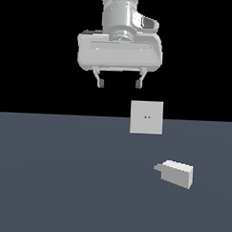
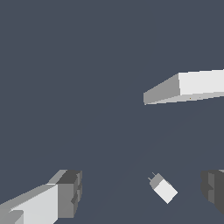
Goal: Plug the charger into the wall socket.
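In the exterior view, the Franka Panda arm hangs in the upper part of the scene with its end effector (image 1: 119, 83) pointing straight down, its two short dark-tipped fingers (image 1: 100, 82) spread wide apart and nothing between them, so it is open and empty. It is raised well above the dark grey-blue table (image 1: 62, 182). Below it and toward the exterior view's right, the wall socket (image 1: 146, 117) stands upright as a flat off-white square plate, with two tiny yellowish dots side by side at the centre of its face. Nearer the camera and further to the exterior view's right lies the charger (image 1: 177, 173), a small off-white block resting on the table with its short grey stub pointing toward the exterior view's left. The charger and the wall socket are apart, with bare table between them, and the end effector touches neither. In the wrist view, the camera looks down on the same table (image 2: 78, 87). The wall socket (image 2: 188, 87) appears as a long thin slab seen from above, with a lit off-white top edge and a shaded grey end. The charger (image 2: 164, 188) shows as a small tilted white block with small grey prongs at one end, lying well apart from the socket. Two dark grey finger pads (image 2: 70, 192) stand at either side of the frame, wide apart, and the charger lies between them in the picture, far below on the table.
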`<action>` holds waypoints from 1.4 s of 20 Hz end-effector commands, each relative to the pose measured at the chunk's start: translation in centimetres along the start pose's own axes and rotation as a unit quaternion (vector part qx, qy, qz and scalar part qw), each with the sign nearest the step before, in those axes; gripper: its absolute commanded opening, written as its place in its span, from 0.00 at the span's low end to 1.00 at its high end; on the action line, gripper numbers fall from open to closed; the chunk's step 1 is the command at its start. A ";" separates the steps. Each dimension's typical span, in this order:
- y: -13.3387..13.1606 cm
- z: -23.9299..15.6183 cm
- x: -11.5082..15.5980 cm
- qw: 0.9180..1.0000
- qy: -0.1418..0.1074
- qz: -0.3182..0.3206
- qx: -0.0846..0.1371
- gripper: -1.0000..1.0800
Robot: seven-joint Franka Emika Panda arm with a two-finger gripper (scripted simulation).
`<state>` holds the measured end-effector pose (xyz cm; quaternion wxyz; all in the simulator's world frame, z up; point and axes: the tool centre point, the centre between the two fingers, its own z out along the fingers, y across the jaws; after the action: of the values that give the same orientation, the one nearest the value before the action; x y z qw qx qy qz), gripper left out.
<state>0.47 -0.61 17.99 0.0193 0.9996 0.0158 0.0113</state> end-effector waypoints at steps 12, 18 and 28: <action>0.4 0.9 -1.3 0.999 0.004 -0.034 0.003 0.96; 1.0 2.2 -2.9 0.997 0.008 -0.080 0.008 0.96; 2.7 4.9 -6.1 0.984 0.018 -0.174 0.017 0.96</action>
<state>-4.95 -3.41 13.44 0.0052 0.9841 0.1760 0.0239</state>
